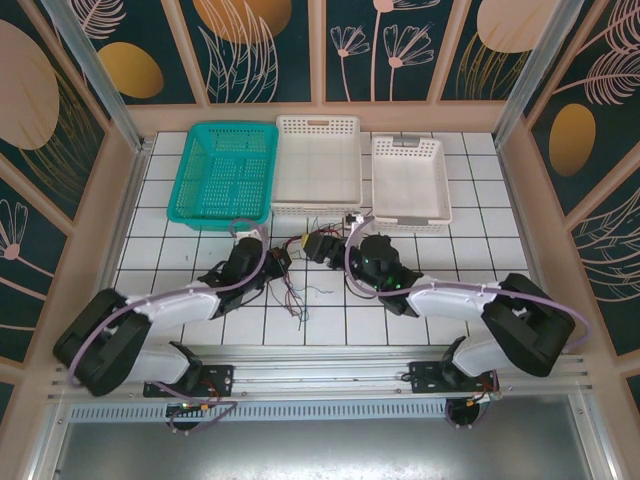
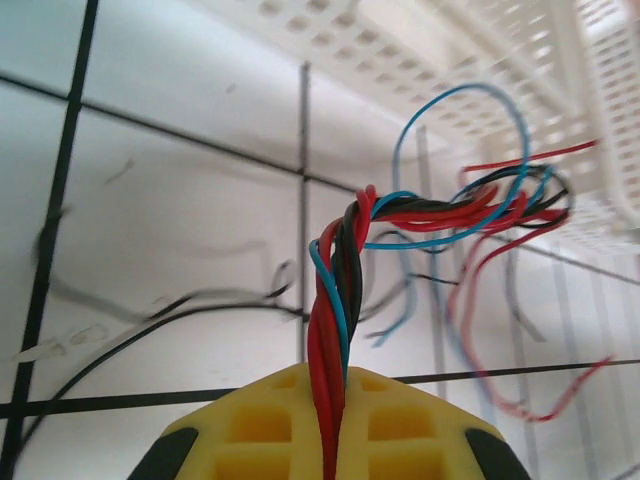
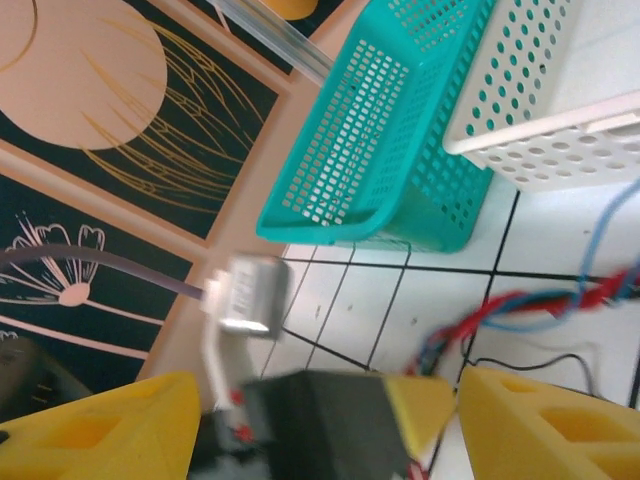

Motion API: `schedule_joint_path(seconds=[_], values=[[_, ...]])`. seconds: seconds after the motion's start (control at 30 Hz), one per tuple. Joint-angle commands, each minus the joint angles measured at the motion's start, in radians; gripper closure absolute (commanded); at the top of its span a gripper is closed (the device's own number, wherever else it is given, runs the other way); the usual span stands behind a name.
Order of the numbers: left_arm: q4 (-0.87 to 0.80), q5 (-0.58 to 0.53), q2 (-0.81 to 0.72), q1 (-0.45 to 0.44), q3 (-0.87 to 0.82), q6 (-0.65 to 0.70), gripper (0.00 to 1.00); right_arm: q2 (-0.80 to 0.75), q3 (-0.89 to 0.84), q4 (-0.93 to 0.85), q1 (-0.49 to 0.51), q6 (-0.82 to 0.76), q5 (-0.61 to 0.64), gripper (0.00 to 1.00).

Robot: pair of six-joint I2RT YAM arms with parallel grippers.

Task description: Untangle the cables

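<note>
Left end effector (image 2: 335,390) is clamped tight on the cables (image 2: 342,270): red, black & blue strands twisted into one rope that rises from btwn its yellow fingers (image 2: 420,425), then fans into loose loops toward a white basket (image 2: 470,40). From the top cam the left end effector (image 1: 282,262) sits mid-desk, just in front of the basket row, w/ loose ends of the cables (image 1: 300,295) lying on the tiles on its near side. Right end effector (image 1: 320,246) is close beside it. On its own wrist cam its yellow fingers (image 3: 545,420) stand wide apart w/ nothing gripped, a blurred black & yellow block sits in the gap, and the cables (image 3: 520,300) run off toward the right edge. Teal basket (image 1: 225,170), middle white basket (image 1: 318,165) & smaller white basket (image 1: 410,182) line the far edge of the desk (image 1: 480,265). Bare tiles lie open either side of the arms & along the near rail (image 1: 330,362). Far side is hemmed in by basket walls.
</note>
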Motion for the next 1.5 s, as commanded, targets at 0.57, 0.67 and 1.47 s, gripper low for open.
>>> schedule_joint_path(seconds=[0.57, 0.67, 1.47], values=[[0.001, -0.057, -0.282, -0.181, -0.007, -0.062, 1.0, 0.137, -0.111, 0.514, 0.0, 0.106, -0.172, 0.27], [0.013, -0.081, -0.298, -0.218, 0.001, -0.051, 1.0, 0.173, -0.078, 0.516, -0.002, 0.13, -0.158, 0.27], [0.117, -0.031, -0.362, -0.325, -0.027, 0.096, 1.0, 0.101, -0.007, 0.44, -0.06, 0.111, -0.132, 1.0]])
